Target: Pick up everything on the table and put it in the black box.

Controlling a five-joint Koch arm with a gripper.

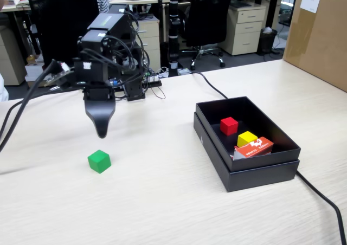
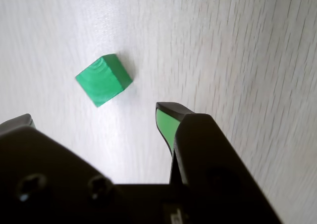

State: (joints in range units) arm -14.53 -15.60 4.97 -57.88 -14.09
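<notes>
Gripper above table, empty; jaws overlap in the fixed view, one tip cut off in the wrist view (spread unreadable). Green cube matte, below it. Red cube, yellow cube inside black box, carton partly hidden.

bright even light, white glare on the table, wrist view soft.

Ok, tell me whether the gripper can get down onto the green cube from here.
Probably yes: the green cube sits alone on bare table, the gripper hangs just above and beside it, with nothing between.
</notes>
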